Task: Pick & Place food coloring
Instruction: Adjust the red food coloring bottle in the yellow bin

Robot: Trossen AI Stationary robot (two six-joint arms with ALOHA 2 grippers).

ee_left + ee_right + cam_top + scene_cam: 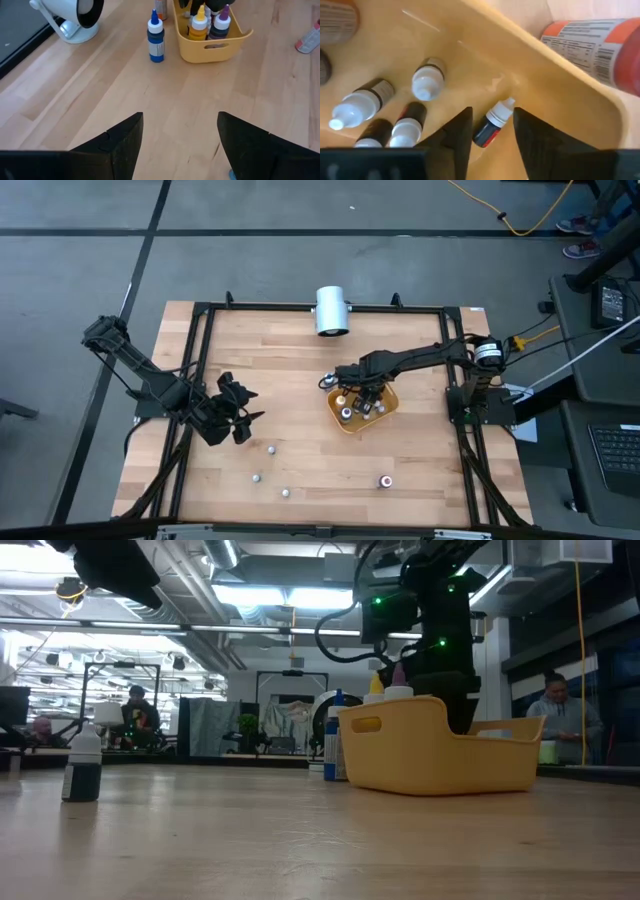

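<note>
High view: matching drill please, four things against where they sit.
1. white cylinder
2. blue-capped plastic dropper bottle
3. left tool
4. right tool

a. over the yellow plastic tray
b. standing beside the tray, outside it
c. at the wooden table edge
d. over bare wood, open

Pairs: 1-c, 2-b, 3-d, 4-a

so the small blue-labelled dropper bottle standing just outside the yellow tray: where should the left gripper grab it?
Probably around the labelled body of the small blue-labelled dropper bottle, below its narrow blue cap, which tapers and offers poor purchase. It stands upright on bare wood, close beside the yellow plastic tray, so come level from the open table side where the left gripper already faces it, fingers straddling the body. That avoids the tray wall.
</note>
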